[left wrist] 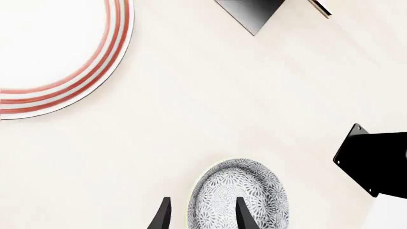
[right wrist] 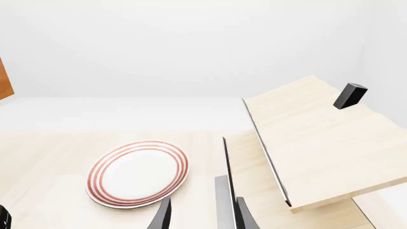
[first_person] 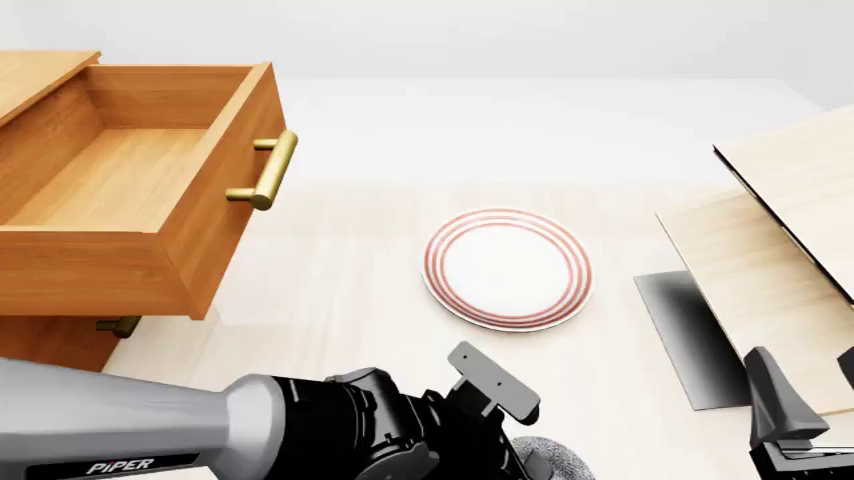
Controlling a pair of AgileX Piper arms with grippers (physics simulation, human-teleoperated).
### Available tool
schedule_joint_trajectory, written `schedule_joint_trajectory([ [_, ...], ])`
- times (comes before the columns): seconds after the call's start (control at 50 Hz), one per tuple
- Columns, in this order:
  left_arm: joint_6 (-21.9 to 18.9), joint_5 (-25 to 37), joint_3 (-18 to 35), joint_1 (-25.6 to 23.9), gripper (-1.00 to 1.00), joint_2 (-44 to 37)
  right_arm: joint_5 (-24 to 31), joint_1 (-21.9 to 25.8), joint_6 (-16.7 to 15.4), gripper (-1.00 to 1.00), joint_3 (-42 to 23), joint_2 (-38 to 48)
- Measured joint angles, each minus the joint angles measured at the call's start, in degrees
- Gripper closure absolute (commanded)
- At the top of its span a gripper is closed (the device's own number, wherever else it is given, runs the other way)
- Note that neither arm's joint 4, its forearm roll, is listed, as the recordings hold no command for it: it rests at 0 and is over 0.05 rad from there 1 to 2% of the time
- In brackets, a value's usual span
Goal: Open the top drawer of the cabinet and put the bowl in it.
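Observation:
The speckled blue-grey bowl [left wrist: 239,195] stands on the table near its front edge; in the front view only a sliver of the bowl [first_person: 558,462] shows under my left arm. My left gripper [left wrist: 203,219] is open above it, one finger over the bowl's inside and the other outside its rim. The top drawer [first_person: 134,170] of the orange-brown cabinet [first_person: 54,345] is pulled far out and holds nothing. My right gripper [right wrist: 203,217] is open with nothing in it, low at the front right [first_person: 787,425].
A flat white plate with red rings [first_person: 507,268] lies mid-table, behind the bowl. Pale wooden boards [first_person: 774,240] lean at the right over a dark slab [first_person: 687,335]. A lower drawer's brass handle [first_person: 118,325] shows beneath the open drawer.

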State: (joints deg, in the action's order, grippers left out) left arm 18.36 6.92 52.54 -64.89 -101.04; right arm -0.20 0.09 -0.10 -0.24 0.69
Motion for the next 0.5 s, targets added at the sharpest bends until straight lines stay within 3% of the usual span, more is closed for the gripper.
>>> schedule_joint_trajectory([
  [0.5,2.36,-4.30,-2.07,-0.56,-1.00,-2.58,0.00,0.00,0.01,-1.00,0.00,0.02],
])
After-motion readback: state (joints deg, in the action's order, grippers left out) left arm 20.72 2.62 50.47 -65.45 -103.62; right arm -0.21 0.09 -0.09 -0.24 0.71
